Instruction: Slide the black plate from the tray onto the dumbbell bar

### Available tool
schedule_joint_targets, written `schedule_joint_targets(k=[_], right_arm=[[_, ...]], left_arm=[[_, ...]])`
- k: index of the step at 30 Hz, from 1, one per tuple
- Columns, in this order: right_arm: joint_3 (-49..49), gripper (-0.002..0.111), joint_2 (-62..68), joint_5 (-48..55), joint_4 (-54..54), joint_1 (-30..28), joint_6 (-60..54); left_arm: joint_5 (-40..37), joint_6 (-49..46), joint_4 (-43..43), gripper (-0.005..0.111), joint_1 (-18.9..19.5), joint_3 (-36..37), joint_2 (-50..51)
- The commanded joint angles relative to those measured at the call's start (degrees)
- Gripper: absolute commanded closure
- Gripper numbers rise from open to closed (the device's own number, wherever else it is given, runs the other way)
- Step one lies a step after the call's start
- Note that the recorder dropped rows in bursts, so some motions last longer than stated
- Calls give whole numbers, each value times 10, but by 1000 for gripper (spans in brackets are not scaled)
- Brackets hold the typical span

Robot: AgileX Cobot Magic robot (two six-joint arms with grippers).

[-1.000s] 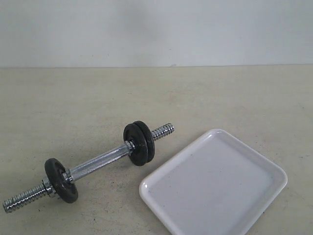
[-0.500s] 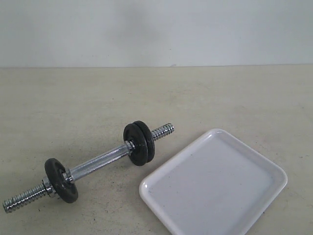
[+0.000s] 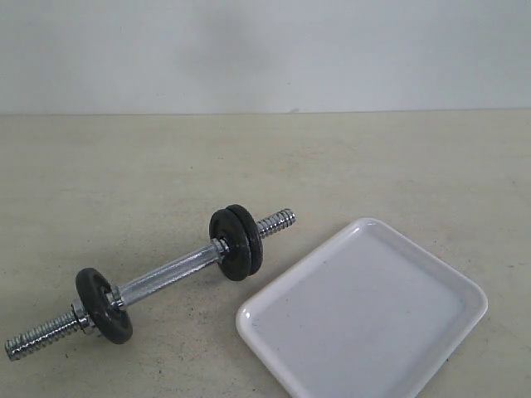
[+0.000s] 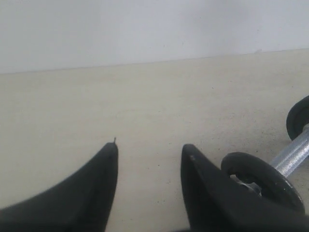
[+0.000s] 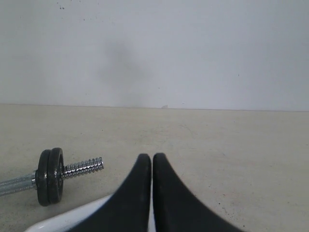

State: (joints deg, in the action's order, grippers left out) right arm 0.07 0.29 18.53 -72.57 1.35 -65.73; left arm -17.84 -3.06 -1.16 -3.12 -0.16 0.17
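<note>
My left claw [image 4: 151, 145] stands partly open, with bare table [image 4: 145, 96] showing through the gap between its two dark fingers [image 4: 99, 179] and nothing held in it. Just past the outer side of one of those fingers sits a lone black plate [image 4: 263, 181], threaded on the chrome dumbbell bar [image 4: 292, 157]. It is close to that finger, but I cannot tell whether they touch. The bar runs on away from the claw toward a second dark disc edge [image 4: 299, 116] at the border of that picture. My right claw [image 5: 152, 155] is closed, its fingertips pressed together with nothing between them. Right under and in front of its fingers lies the white tray [image 5: 72, 220], whose glossy rim shows beside one finger. Ahead of that claw and off to the same side as that rim stands a pair of black plates [image 5: 49, 176], face to face on the bar. The bar's threaded end [image 5: 84, 167] pokes out of the pair toward the claw's centre line, well apart from the fingertips. From the exterior camera neither claw is in the picture. It shows the dumbbell bar [image 3: 170, 274] lying on the table [image 3: 373, 157] at a slant, with the lone black plate [image 3: 104, 305] near one end. The pair of black plates [image 3: 236, 242] sits near the other end, just beside a corner of the tray [image 3: 365, 224]. Every black plate I can see is on the bar, and I cannot tell them apart. A plain pale wall [image 3: 265, 50] rises behind the table.
</note>
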Motion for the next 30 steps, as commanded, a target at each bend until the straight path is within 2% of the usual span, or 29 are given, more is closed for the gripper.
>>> schedule_joint_targets(k=[1,23,27,30], right_arm=[[-1,108,-3,-2,2,-2,-2],[-1,108,-3,-3,1,-2,-3],[-1,108,-3,-3,1,-2,-3],[-1,108,-3,-3,1,-2,-1]], left_arm=[[0,-22,-1,67,1,2,-2],[10,-29,-2,67,2,2,-2],[10,60,8,67,2,2,-2],[10,69,6,67,2,2,-2]])
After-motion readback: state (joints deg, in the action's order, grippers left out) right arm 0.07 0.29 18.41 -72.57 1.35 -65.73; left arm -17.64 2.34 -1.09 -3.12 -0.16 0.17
